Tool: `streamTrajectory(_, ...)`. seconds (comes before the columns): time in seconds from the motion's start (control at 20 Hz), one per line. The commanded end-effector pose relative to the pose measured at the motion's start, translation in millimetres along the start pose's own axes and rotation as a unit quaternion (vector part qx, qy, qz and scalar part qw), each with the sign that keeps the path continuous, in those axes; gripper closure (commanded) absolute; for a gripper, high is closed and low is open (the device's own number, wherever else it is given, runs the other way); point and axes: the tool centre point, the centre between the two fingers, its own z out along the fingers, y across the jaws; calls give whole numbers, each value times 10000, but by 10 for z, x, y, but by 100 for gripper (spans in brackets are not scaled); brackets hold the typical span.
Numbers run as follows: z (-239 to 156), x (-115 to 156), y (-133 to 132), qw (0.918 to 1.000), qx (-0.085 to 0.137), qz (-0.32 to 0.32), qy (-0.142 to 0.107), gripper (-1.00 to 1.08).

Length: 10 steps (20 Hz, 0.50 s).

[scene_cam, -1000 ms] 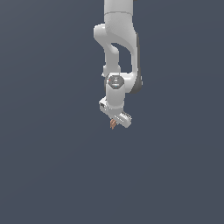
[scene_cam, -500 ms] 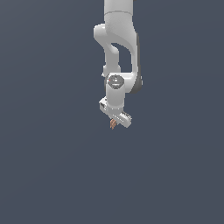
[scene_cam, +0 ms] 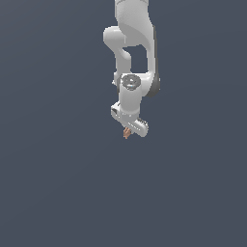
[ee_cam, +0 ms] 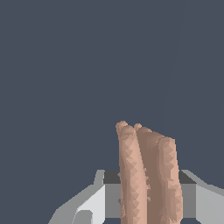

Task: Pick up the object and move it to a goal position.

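Note:
The object is a small orange-brown, lumpy, ridged thing that pokes out just below the white gripper in the exterior view. In the wrist view the object fills the space between the grey fingers, which press against its sides. The gripper is shut on it and hangs from the white arm in mid-air. The gripper body hides most of the object in the exterior view.
A plain dark grey-blue ground fills both views. No other thing shows.

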Motion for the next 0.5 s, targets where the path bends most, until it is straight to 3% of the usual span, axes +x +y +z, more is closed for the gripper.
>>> streamTrajectory(0.0, -164, -31, -38, 10000, 4, 2, 2, 108)
streamTrajectory(0.45, -1004, -198, -236, 10000, -2, 6, 8, 108)
